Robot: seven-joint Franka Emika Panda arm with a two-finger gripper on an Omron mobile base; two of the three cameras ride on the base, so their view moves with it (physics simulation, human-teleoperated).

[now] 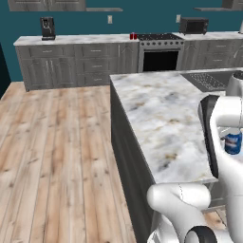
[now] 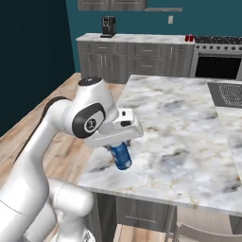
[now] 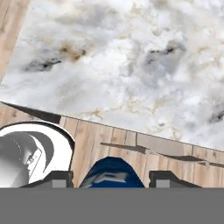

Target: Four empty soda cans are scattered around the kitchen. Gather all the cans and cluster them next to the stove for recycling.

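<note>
My gripper (image 2: pixel 120 150) is shut on a blue soda can (image 2: pixel 122 157), which hangs slightly tilted over the near corner of the marble island (image 2: pixel 179 123). In the left base view the same blue can (image 1: pixel 233 143) shows beside my white forearm. In the hand view the can (image 3: pixel 113 171) sits between the two dark fingertips (image 3: pixel 57 179), with the island's edge and wooden floor below. Small red cans (image 1: pixel 133 36) stand on the back counter just left of the stove (image 1: pixel 160 52); they also show as the red cans (image 2: pixel 189 38) in the right base view.
A sink (image 1: pixel 207 81) is set into the island's far right. A coffee machine (image 1: pixel 47 28) stands on the back counter (image 1: pixel 76 40), and a microwave (image 1: pixel 193 25) sits right of the stove. Open wooden floor (image 1: pixel 57 156) lies left of the island.
</note>
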